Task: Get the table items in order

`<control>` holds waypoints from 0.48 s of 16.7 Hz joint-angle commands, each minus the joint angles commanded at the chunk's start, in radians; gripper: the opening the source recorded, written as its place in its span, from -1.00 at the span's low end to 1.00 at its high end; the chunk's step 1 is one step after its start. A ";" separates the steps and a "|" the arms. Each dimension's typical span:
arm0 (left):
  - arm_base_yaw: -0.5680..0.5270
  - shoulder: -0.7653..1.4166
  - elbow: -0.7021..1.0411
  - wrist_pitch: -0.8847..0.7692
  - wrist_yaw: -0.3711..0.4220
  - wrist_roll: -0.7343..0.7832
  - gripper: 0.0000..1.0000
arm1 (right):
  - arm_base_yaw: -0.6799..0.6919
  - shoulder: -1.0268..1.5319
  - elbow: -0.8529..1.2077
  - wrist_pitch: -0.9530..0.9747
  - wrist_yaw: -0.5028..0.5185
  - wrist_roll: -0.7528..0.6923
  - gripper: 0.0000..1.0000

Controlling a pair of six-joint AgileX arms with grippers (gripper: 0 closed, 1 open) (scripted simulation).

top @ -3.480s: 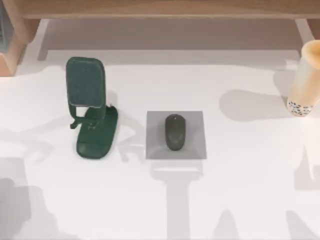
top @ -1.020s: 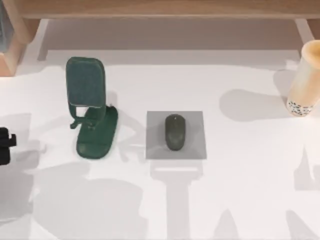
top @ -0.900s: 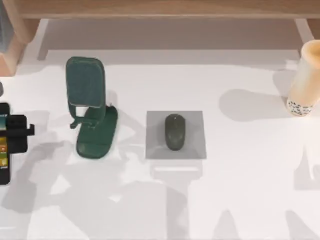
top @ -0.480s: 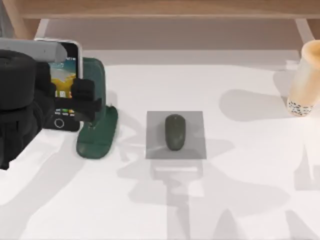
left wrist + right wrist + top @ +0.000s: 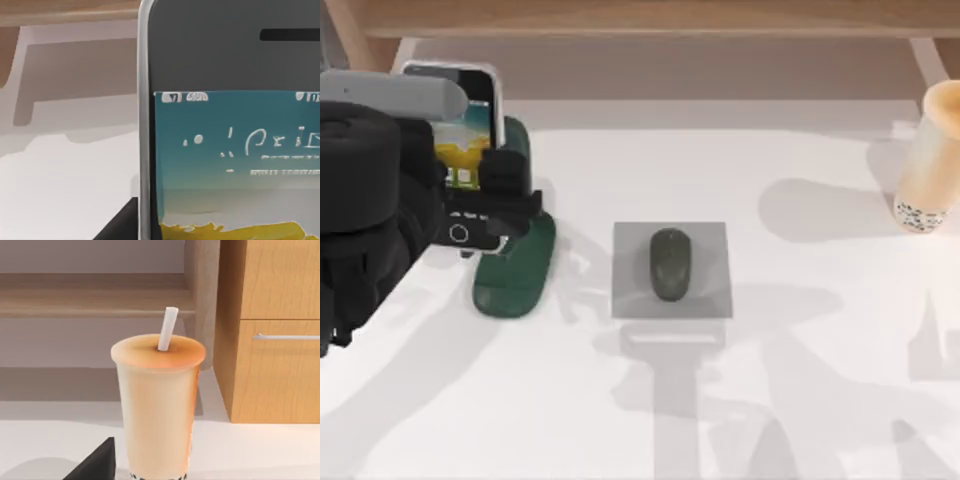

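Top view had the left gripper (image 5: 485,190) at nine o'clock, clamped on the smartphone (image 5: 470,130) and holding it upright over the green phone stand (image 5: 515,275), apparently to seat it there. Half a second earlier it was slightly farther left. Mouse (image 5: 670,264) sat centred on its grey mat (image 5: 710,240); cup (image 5: 932,160) stood at three o'clock, the right gripper's state untellable.

A dark green phone stand (image 5: 513,270) stands left of a grey square pad (image 5: 710,240) on the white table (image 5: 800,380).

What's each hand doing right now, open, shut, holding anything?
Left hand: shut on the smartphone, held over the green phone stand at the table's left.
Right hand: cannot be told; its wrist view faces the cup.
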State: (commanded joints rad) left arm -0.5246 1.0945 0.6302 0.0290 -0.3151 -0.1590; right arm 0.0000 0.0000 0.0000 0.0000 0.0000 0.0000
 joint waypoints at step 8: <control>0.049 0.201 0.035 0.174 0.047 0.023 -1.00 | 0.000 0.000 0.000 0.000 0.000 0.000 1.00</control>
State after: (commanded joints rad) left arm -0.4753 1.2954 0.6650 0.2033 -0.2682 -0.1362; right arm 0.0000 0.0000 0.0000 0.0000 0.0000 0.0000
